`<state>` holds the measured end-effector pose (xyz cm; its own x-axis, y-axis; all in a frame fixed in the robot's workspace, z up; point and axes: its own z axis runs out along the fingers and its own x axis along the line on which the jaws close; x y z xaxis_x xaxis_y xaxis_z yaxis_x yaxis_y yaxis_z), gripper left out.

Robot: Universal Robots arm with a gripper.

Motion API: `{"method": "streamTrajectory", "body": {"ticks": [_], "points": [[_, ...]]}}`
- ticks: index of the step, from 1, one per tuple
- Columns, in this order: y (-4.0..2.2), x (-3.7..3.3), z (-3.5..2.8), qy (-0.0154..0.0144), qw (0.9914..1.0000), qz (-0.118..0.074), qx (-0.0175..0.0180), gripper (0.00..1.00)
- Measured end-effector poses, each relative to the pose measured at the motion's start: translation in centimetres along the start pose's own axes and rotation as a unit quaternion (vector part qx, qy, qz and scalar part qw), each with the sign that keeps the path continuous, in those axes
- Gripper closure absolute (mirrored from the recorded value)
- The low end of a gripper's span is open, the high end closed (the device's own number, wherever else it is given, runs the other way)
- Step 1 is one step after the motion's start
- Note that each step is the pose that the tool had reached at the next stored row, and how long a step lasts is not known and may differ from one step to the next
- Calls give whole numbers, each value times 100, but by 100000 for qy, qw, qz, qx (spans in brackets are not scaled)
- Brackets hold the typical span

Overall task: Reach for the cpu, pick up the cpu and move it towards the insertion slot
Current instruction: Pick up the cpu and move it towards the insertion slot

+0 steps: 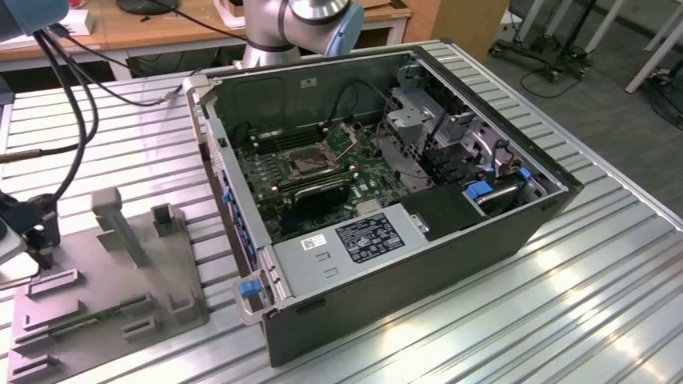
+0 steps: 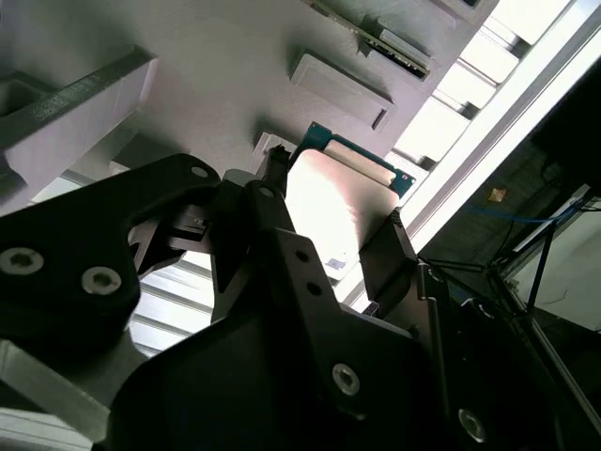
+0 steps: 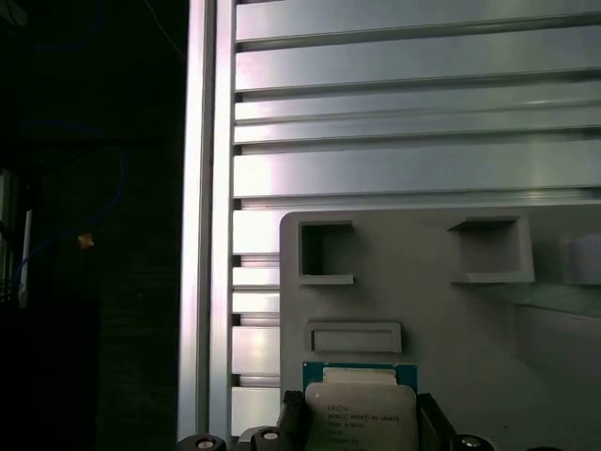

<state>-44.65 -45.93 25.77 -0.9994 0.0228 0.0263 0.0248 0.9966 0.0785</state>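
Observation:
The cpu (image 2: 338, 202), a thin square chip with a pale metal face and green edge, sits between my gripper's (image 2: 331, 211) two black fingers, which touch its opposite sides. In the first wrist view the cpu (image 3: 362, 418) hangs over the grey plastic tray (image 3: 423, 310), and my gripper (image 3: 362, 423) is shut on it. In the exterior view my gripper (image 1: 27, 232) is at the exterior view's far left, over the tray's (image 1: 107, 304) edge. The insertion slot (image 1: 304, 164), a dark square socket with a metal frame, lies inside the open computer case (image 1: 427, 264), well to the right.
The case's metal walls stand around the motherboard, with a white-labelled power supply (image 1: 357, 240) at its near end. Upright posts (image 1: 117, 216) rise from the tray. Black cables (image 1: 64, 96) hang from the arm. The ribbed metal table (image 1: 577, 304) ends close beside the tray.

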Motion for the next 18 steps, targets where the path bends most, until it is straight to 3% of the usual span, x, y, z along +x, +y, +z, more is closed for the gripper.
{"method": "streamTrajectory", "body": {"ticks": [18], "points": [[13,4,-164,-3,100000,1,-1,46]]}}
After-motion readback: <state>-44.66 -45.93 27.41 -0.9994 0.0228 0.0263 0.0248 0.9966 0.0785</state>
